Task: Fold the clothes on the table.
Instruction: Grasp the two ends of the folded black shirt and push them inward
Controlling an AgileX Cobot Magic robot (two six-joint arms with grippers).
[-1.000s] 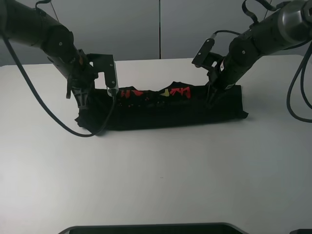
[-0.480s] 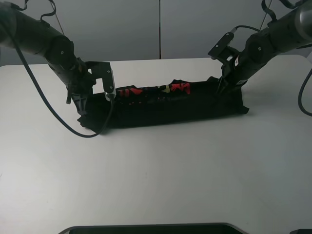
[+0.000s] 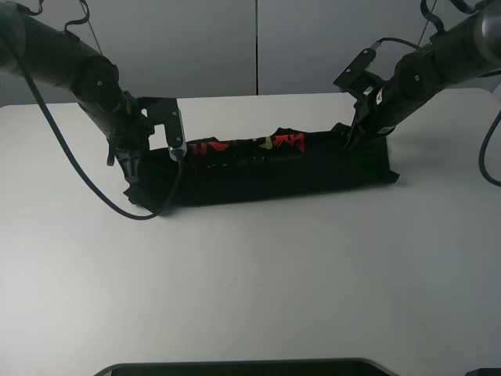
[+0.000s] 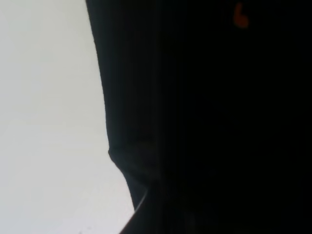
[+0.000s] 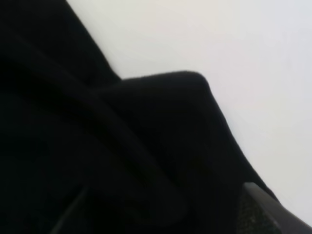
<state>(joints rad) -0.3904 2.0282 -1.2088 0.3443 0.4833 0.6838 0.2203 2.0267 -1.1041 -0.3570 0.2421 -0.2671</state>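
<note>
Saw white table (image 3: 250, 274), grey panels (image 3: 196, 47) behind. Found shirt (image 3: 266, 168) lying as a long narrow folded band across the far middle of table, with print (image 3: 250, 144) peeking along the back edge. Placed left gripper (image 3: 131, 168) down at the band's left end and right gripper (image 3: 350, 139) at the right end's back edge. Couldn't tell open or gripping for left gripper: black on black. Had right gripper part open. Judged shirt soft, light, limp and not fragile, likely to sag and slide on the smooth top. Best taken at end corners, pinching all layers, with both ends lifted level.
</note>
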